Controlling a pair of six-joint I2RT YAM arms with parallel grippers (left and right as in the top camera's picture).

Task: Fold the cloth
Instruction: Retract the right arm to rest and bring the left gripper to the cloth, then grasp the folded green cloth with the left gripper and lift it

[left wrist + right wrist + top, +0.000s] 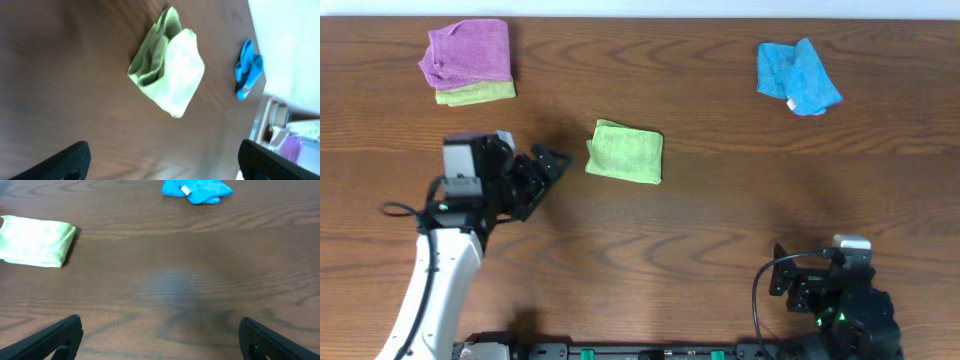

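Note:
A light green cloth (pixel 625 152) lies folded into a small rectangle on the wooden table, near the middle. It also shows in the left wrist view (pixel 167 70) and at the left of the right wrist view (pixel 35 241). My left gripper (pixel 548 165) is open and empty, a short way left of the cloth, apart from it; its fingertips frame bare wood (pixel 162 160). My right gripper (pixel 782 275) is open and empty near the front right edge, far from the cloth, over bare table (pixel 160 337).
A purple cloth (pixel 468 52) lies folded on a yellow-green cloth (pixel 475 94) at the back left. A crumpled blue cloth (pixel 796 76) lies at the back right, also in the right wrist view (pixel 197 190).

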